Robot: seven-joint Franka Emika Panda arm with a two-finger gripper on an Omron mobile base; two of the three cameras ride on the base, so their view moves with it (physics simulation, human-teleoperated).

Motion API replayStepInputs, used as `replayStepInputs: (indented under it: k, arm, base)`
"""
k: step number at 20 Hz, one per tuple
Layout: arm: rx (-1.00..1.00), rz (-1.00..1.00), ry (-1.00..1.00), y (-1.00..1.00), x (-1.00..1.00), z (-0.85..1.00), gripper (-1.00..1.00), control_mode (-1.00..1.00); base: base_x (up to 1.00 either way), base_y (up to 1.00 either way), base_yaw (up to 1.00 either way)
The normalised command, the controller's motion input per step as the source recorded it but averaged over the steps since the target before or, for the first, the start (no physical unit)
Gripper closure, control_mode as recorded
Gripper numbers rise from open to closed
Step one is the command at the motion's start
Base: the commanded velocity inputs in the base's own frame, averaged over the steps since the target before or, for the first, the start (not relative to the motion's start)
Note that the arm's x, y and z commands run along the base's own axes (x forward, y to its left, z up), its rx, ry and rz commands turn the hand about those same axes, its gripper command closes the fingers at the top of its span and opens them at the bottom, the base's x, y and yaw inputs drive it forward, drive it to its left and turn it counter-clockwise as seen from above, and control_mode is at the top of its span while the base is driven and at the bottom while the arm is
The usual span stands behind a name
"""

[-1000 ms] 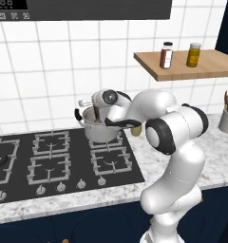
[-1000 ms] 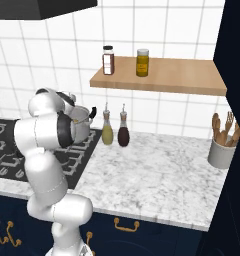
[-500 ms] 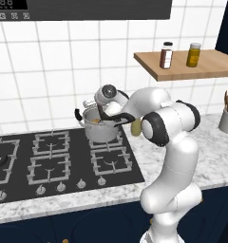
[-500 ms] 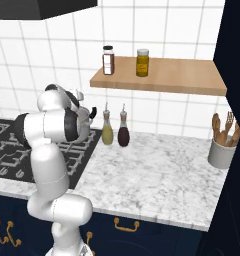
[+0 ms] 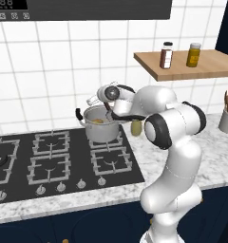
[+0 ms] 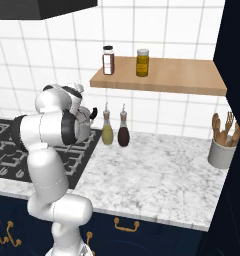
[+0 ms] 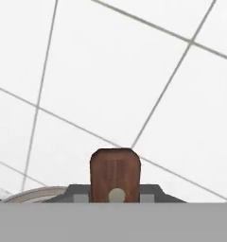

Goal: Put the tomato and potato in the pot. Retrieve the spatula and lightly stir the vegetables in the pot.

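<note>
The silver pot [image 5: 101, 131] stands on the back right burner of the stove, its black side handle [image 6: 94, 111] peeking out past my arm. A tan potato [image 5: 98, 121] lies inside it; the tomato is hidden. My gripper [image 5: 107, 107] hovers over the pot's right rim, shut on the spatula [image 5: 109, 113], which reaches down into the pot. In the hand view the spatula's brown handle end [image 7: 115, 170] stands up between my fingers, gripper [image 7: 115, 193], against the white tiled wall, with the pot's rim [image 7: 35, 194] at lower left.
A yellowish-green bottle [image 6: 107, 132] and a dark bottle [image 6: 123, 134] stand just right of the stove. The wooden shelf [image 5: 182, 66] with two jars hangs above. A grey cup of wooden utensils [image 6: 222, 150] sits far right on the marble counter [image 6: 152, 175]. Black burners [image 5: 49, 161] lie left.
My hand has shifted slightly over the pot with the spatula in it, and the arm's upper links have swung a little. The pot has stayed in place.
</note>
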Motion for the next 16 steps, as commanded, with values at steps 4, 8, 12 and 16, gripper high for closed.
replayStepInputs:
  k: [4, 8, 12, 16]
  arm:
    - [0.08, 0.06, 0.24, 0.0, -0.01, -0.05, 1.0, -1.0]
    - [0.17, 0.07, 0.37, 0.0, 0.0, -0.25, 1.0, -1.0]
    - [0.23, 0.08, 0.3, 0.01, -0.05, -0.05, 1.0, -1.0]
    - [0.25, 0.02, 0.2, 0.06, 0.0, 0.58, 1.0, -1.0]
  base:
    - [0.0, 0.0, 0.0]
    - [0.0, 0.0, 0.0]
    - [0.0, 0.0, 0.0]
    - [0.0, 0.0, 0.0]
